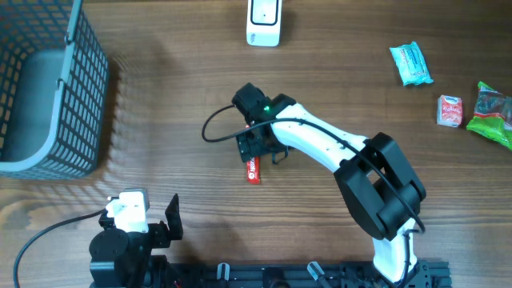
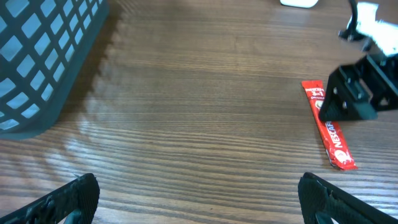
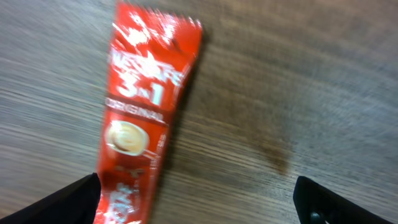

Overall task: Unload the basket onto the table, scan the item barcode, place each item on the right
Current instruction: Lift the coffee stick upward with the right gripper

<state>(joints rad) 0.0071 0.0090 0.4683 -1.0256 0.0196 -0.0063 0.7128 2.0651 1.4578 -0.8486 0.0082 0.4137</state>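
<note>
From above: sachet lies flat on the surface, mid-scene, with the right arm over it. Scanner is way off at the far edge, so I'd say the scan's not done yet. Left wrist: left fingers spread, empty. Right wrist: right fingers spread, pinching nothing, sachet loose and blurry. Barcode? Can't see one.
</note>
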